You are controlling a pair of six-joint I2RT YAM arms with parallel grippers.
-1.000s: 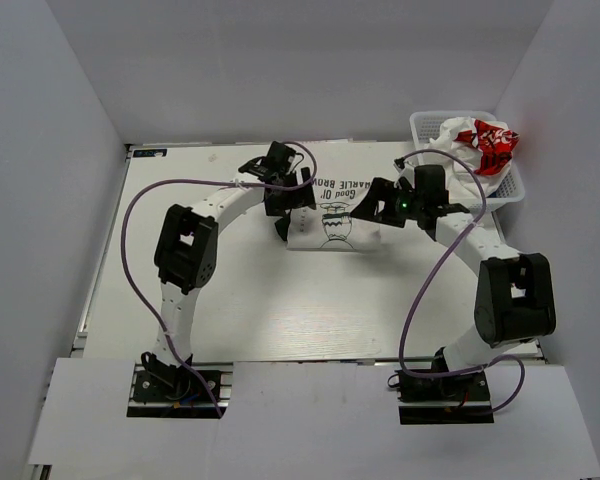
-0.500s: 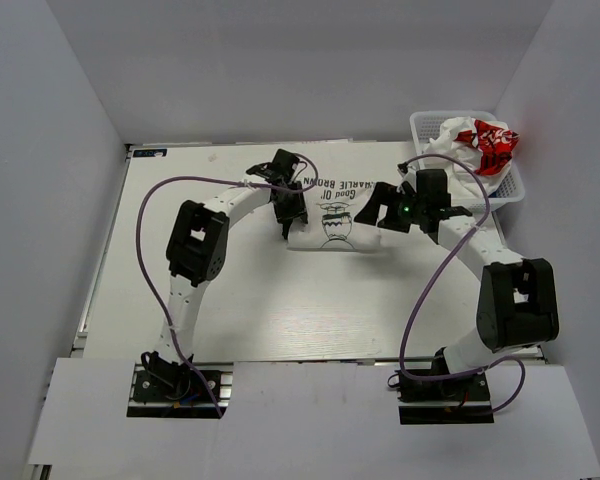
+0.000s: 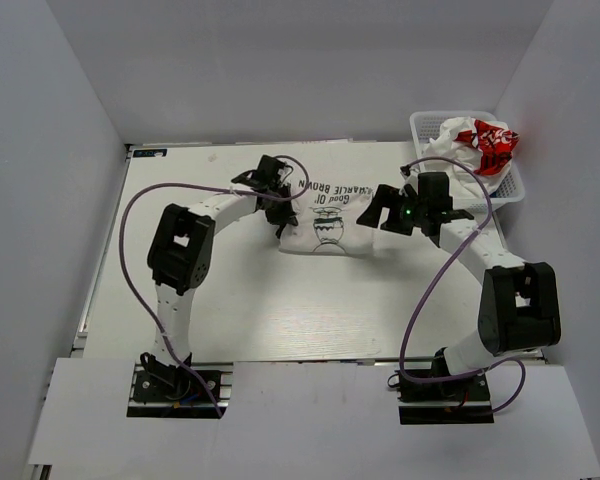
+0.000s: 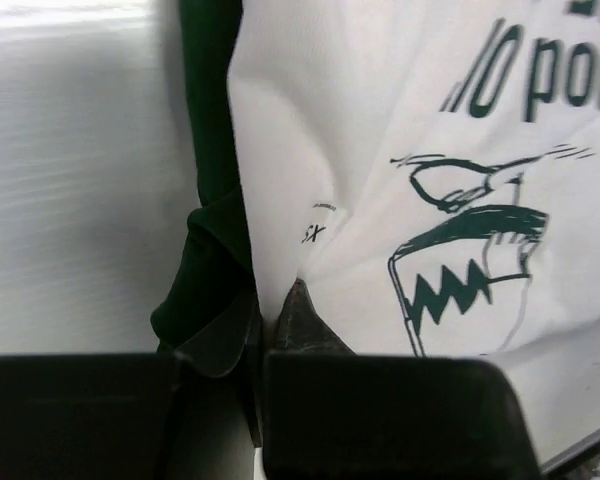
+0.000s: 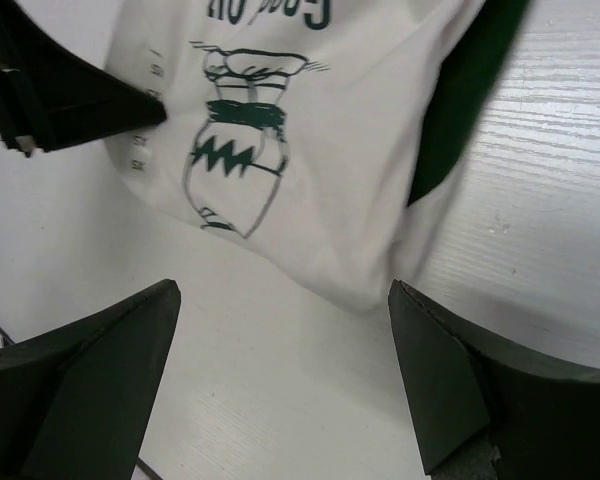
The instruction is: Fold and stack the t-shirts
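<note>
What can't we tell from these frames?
- Top view: right edge of the off-white t-shirt, under the right gripper.
- Top view: anything beneath the red-print shirt in the basket; crumpled cloth covers it.
- Left wrist: how much cloth the left gripper pinches; fingers block it.
- Wrist views: lettering cut by top edge.

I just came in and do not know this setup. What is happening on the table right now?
Two robot arms are working on an off-white t-shirt on the table. The left pincer is shut on its left edge, by the green sleeve. The right pincer hangs open over the right edge, holding nothing. A white and red shirt waits crumpled in the basket.
</note>
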